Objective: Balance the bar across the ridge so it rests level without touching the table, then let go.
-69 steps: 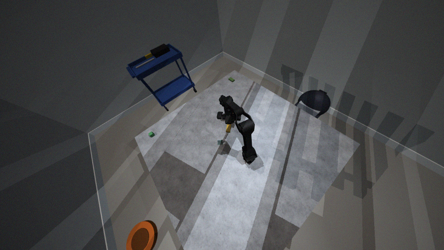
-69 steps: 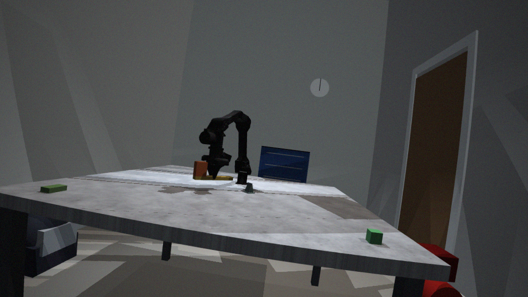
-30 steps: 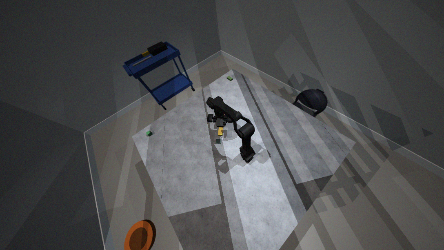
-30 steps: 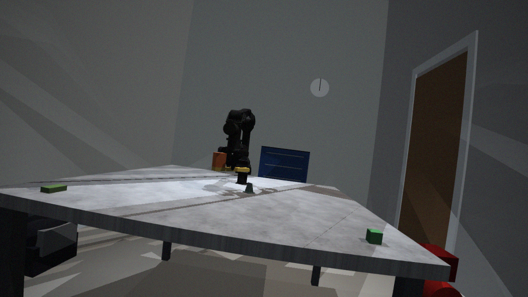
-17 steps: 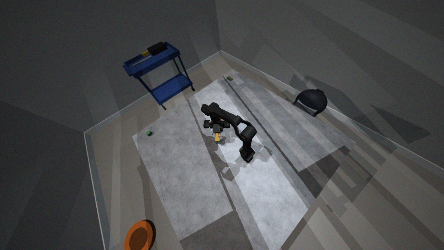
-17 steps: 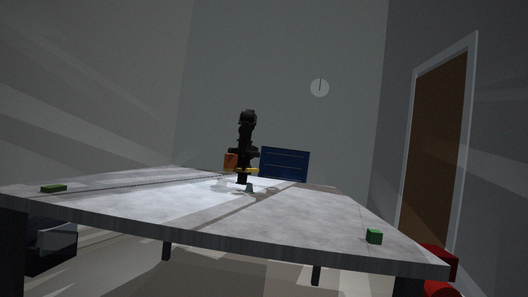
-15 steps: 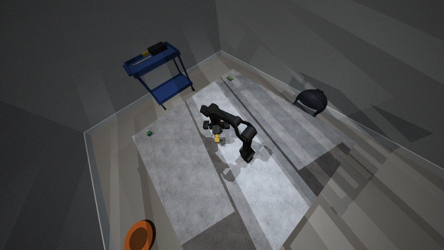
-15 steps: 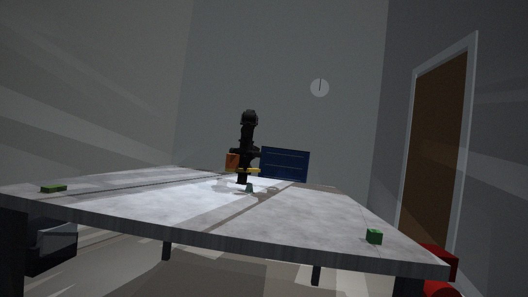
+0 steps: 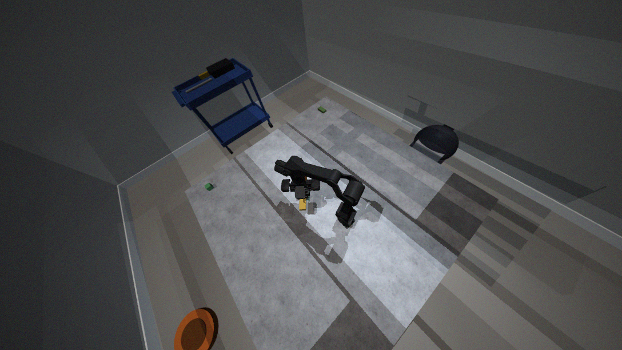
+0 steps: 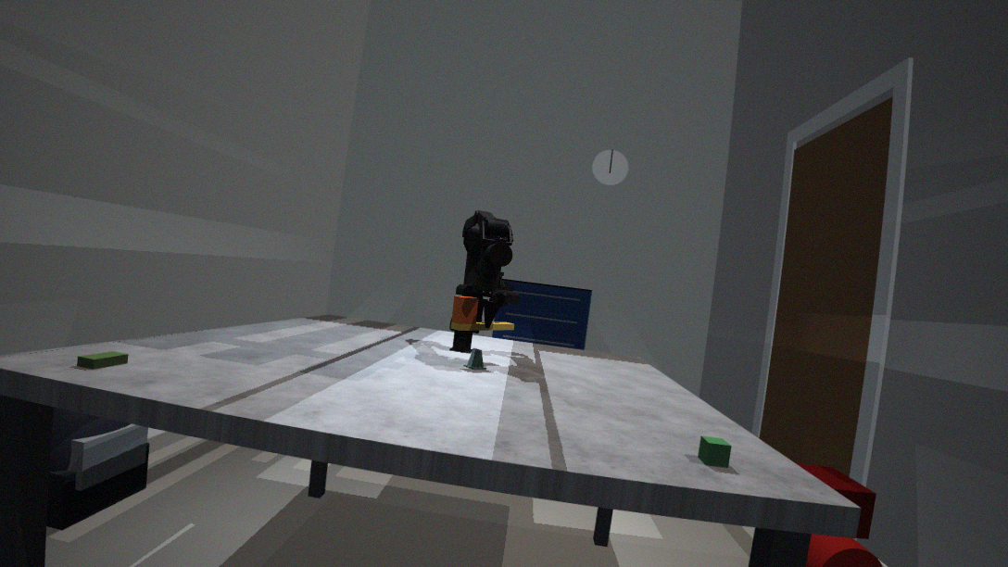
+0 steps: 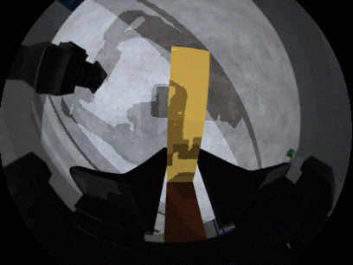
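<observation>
While my gripper (image 11: 182, 151) clamps the yellow bar (image 11: 187, 106) off-centre, near its orange-weighted end, the bar hangs above the table (image 10: 395, 409), over and just beyond the small ridge (image 10: 475, 359). Released off its balance point, I expect it would tip onto the table.

You're carrying the bar (image 11: 187, 106) clamped in the gripper (image 11: 180, 172); the ridge (image 11: 159, 100) is sitting on the table below the raised bar, blocking no side.
</observation>
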Controlling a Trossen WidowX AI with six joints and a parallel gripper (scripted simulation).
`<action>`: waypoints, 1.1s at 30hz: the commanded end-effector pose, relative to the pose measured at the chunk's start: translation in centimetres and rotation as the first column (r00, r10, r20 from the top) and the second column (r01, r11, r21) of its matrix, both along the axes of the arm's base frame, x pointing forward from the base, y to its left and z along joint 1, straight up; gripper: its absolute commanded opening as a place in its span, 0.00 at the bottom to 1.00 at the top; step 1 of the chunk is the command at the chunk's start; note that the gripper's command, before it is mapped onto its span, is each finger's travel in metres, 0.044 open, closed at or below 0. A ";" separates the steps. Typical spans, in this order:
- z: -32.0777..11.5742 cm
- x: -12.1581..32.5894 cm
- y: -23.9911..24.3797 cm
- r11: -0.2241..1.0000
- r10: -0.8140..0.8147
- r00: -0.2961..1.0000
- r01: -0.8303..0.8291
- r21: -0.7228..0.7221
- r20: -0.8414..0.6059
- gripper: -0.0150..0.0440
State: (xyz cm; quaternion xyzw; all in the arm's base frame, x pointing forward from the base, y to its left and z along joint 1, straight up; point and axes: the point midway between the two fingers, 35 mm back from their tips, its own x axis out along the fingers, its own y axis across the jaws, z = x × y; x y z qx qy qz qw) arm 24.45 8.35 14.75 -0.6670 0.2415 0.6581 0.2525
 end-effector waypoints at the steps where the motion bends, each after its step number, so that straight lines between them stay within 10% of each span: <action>1: 0.0 -0.8 0.7 1.000 0.005 1.000 -0.005 -0.002 0.006 0.25; 33: -4.2 -1.6 1.5 1.000 0.016 1.000 -0.016 -0.001 0.005 0.25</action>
